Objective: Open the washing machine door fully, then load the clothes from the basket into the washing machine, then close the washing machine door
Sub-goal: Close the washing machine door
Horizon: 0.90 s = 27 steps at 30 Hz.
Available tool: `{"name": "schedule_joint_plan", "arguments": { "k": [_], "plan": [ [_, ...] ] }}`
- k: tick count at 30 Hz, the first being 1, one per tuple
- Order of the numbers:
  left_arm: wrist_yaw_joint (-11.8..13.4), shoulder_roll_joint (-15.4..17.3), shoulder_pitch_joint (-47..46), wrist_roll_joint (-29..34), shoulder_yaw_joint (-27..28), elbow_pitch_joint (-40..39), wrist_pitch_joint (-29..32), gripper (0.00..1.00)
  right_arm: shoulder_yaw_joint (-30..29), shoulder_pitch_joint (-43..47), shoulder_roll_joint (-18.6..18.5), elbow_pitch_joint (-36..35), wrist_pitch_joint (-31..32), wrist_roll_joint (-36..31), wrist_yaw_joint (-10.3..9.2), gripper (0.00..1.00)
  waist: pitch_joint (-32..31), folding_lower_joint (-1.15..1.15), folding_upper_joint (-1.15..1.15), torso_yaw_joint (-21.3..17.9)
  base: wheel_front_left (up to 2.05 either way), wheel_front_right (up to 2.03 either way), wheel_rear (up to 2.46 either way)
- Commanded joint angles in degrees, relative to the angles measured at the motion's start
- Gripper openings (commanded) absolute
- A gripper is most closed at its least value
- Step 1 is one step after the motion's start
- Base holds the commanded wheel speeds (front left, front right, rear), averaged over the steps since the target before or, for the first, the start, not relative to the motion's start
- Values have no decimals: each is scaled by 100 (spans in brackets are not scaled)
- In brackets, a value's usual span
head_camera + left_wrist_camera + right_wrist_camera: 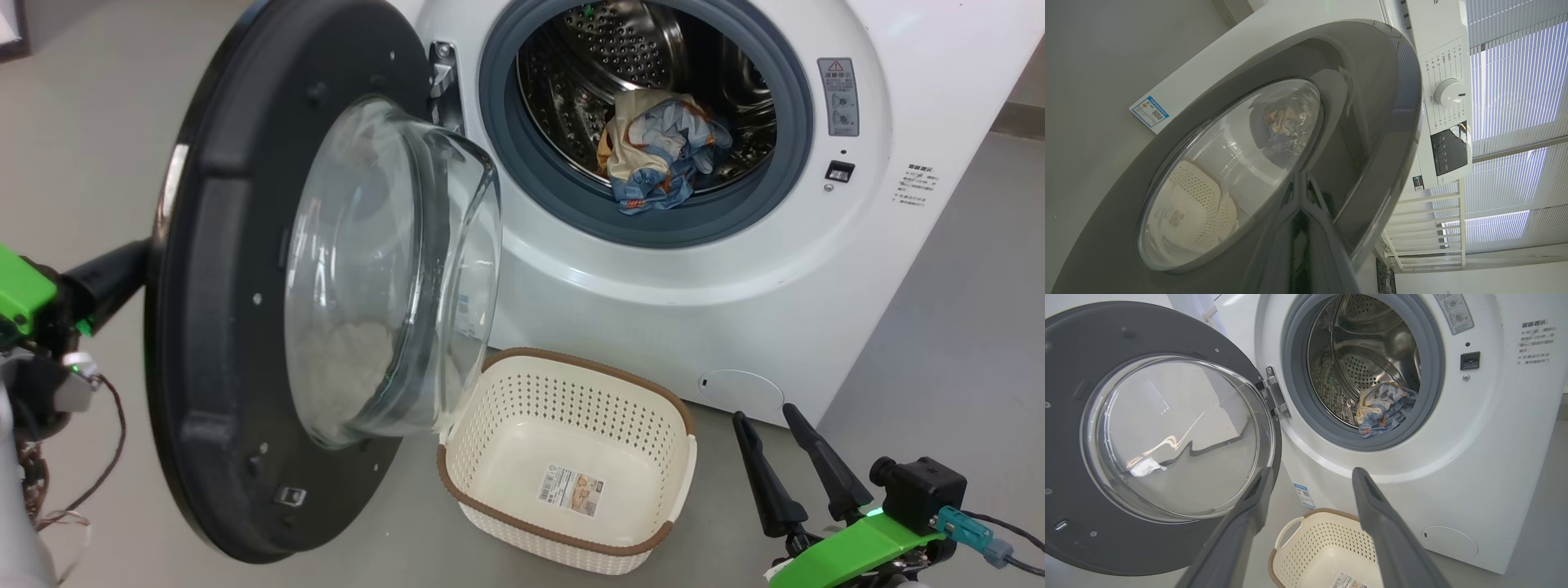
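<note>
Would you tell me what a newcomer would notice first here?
The black-rimmed washing machine door, with its bulging glass bowl, stands open at the left. The clothes lie bunched in the drum of the washing machine, and the basket sits empty on the floor below.

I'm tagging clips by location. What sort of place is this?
Likely a laundry corner, perhaps a test room rather than a home: a front-loading washing machine on a bare grey floor, a plastic basket before it, and window blinds beyond.
</note>
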Motion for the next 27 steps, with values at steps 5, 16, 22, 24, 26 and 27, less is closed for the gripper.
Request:
{"name": "schedule_joint_plan", "arguments": {
  "k": [5, 16, 22, 24, 26, 27],
  "plan": [
    [61, 100, 77, -24, 69, -523, 36, 0, 135, -52, -27, -126, -27, 49, 16, 100, -8, 0, 0, 2, 0, 0, 0],
    [-276, 182, 244, 208, 160, -684, -417, 0, 111, -7, -30, -128, -27, 60, 16, 100, -65, 0, 0, 40, 0, 0, 0],
    [-536, 284, 350, 487, 216, -761, -855, 0, 90, 4, -22, -134, -27, 57, 16, 100, -80, 0, 0, 111, 0, 0, 0],
    [-671, 330, 380, 593, 231, -791, -1028, 37, 79, 9, -22, -135, -27, 57, 16, 100, -86, 0, 0, 143, 0, 0, 0],
    [-808, 366, 438, 683, 216, -834, -1151, 60, 67, 26, -18, -133, -27, 60, 16, 100, -109, 0, 0, 175, 0, 0, 0],
    [-872, 390, 473, 734, 214, -864, -1214, 81, 62, 36, -16, -131, -27, 61, 16, 100, -121, 0, 0, 191, 0, 0, 0]
  ]
}}
